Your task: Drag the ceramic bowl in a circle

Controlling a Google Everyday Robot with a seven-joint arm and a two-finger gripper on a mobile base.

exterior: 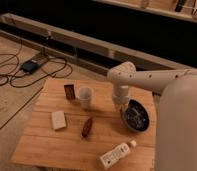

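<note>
jaws on ceramic bowl [136,117] left rim | cup [85,96] left | bottle [116,155] front

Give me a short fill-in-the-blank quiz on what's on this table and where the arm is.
1. The gripper is shut on the bowl's rim, on the side facing the white ___.
2. The bottle lies on its ___.
3. Everything rests on a ___ table.
Missing words: cup; side; wooden.
</note>
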